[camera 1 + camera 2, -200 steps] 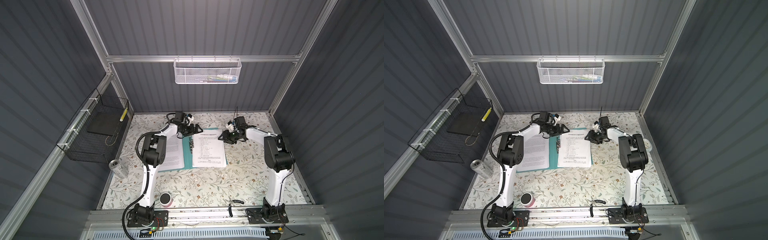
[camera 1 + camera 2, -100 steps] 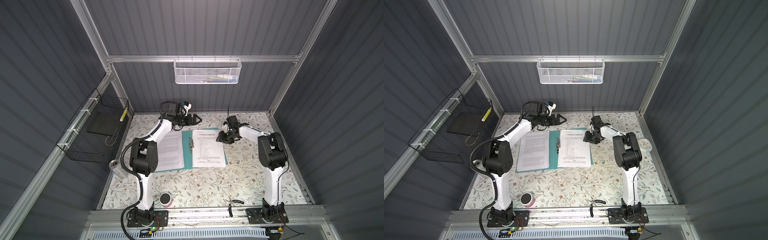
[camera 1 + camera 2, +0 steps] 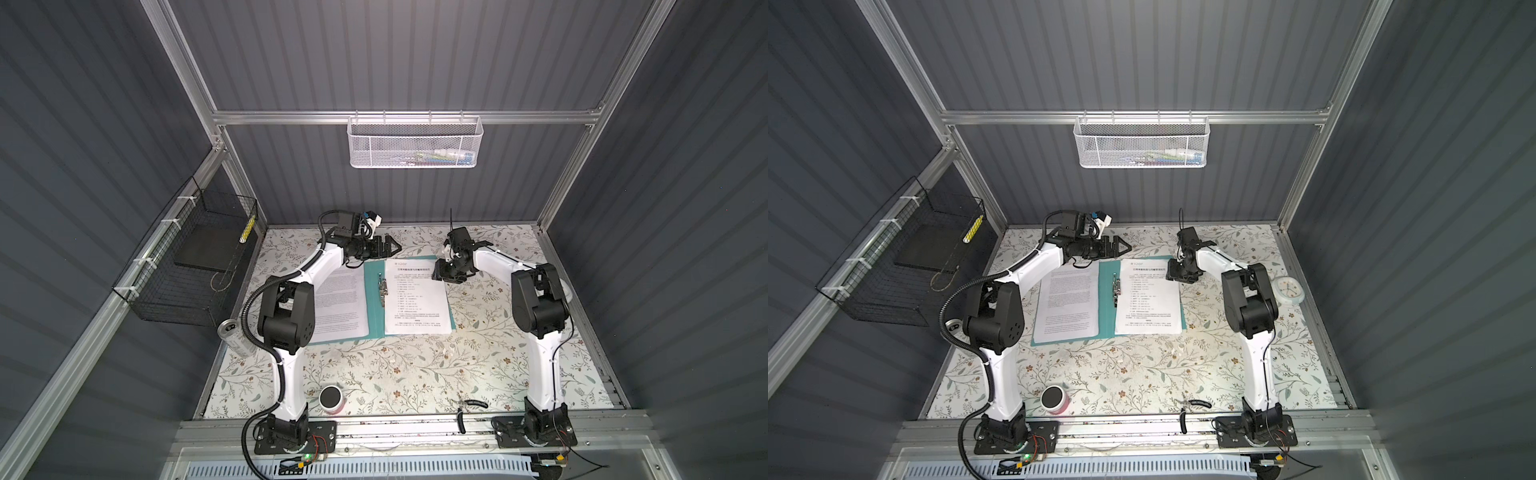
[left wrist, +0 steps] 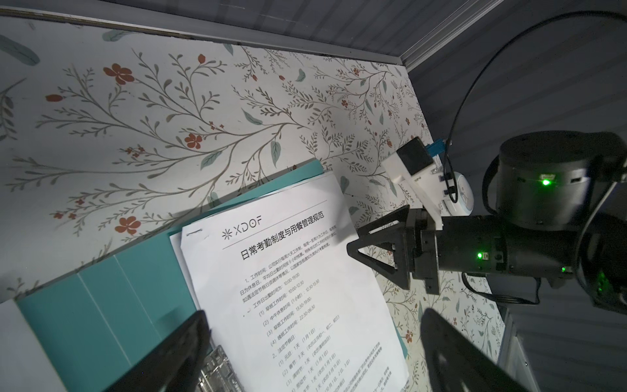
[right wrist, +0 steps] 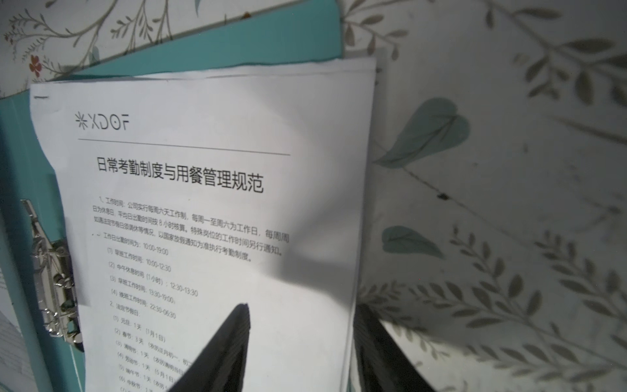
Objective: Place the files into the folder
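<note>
Left gripper point(image 3: 392, 248): jaws wide apart, nothing between them. It is raised by the far edge of the folder point(image 3: 374, 320), roughly in line with the spine. In the left wrist view its fingers point(image 4: 176, 353) run out of frame.
Right gripper point(image 3: 441, 275): jaws partly apart, straddling the right edge of the right-hand files point(image 3: 417, 299) near their far corner. One of the fingers point(image 5: 224, 346) sits over the top sheet and its partner beside the edge (pad contact with the paper cannot be told).
Right-hand files: on the folder's right leaf, slightly skewed, with the far right corner past the folder's corner. The printed heading reads only in the wrist views.
Left-hand files point(image 3: 343, 303): on the left leaf. The near left corner is hidden behind the left arm point(image 3: 286, 316).
Folder: open flat, centre of the table toward the far side. It is mostly covered, and teal shows along the spine and margins.
Clip point(image 3: 381, 286): metal, on the spine between the two lots of files.
Can point(image 3: 232, 332): left table edge, partly behind the left arm.
Clock point(image 3: 1287, 289): white, on the right, beside the right arm point(image 3: 1250, 307).
White mesh basket point(image 3: 415, 143): on the far wall; contents are too blurred to name.
Black wire basket point(image 3: 195, 266): on the left wall, holding a dark flat slab.
</note>
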{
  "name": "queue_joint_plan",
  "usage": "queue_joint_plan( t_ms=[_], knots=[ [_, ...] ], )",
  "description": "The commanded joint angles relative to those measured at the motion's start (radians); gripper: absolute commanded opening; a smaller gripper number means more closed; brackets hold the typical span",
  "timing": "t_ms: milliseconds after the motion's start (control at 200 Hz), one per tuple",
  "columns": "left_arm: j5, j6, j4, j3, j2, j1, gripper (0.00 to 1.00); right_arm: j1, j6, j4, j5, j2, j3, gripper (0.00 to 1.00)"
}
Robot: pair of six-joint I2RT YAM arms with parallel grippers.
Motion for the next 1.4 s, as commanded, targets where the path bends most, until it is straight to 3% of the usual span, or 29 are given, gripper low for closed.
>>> queue_joint_plan(
  t_ms=[0,415,650,1036,1396],
  knots=[
    [0.001,0.021,-0.005,-0.01,0.025,-0.005,0.97,0.008,-0.011,-0.032,0.02,0.022,0.029,0.52],
    [0.011,0.014,0.0,-0.02,0.04,-0.005,0.97,0.014,-0.02,-0.051,0.017,0.052,0.098,0.53],
    [0.016,0.018,-0.005,-0.027,0.039,-0.006,0.97,0.018,0.003,-0.097,0.104,0.037,0.1,0.53],
    [0.024,0.014,0.007,-0.071,0.012,-0.006,0.97,0.047,0.09,0.059,0.031,-0.321,-0.381,0.55],
    [0.031,0.007,0.021,-0.093,-0.001,-0.008,0.97,0.062,0.142,0.126,-0.03,-0.335,-0.469,0.55]
  ],
)
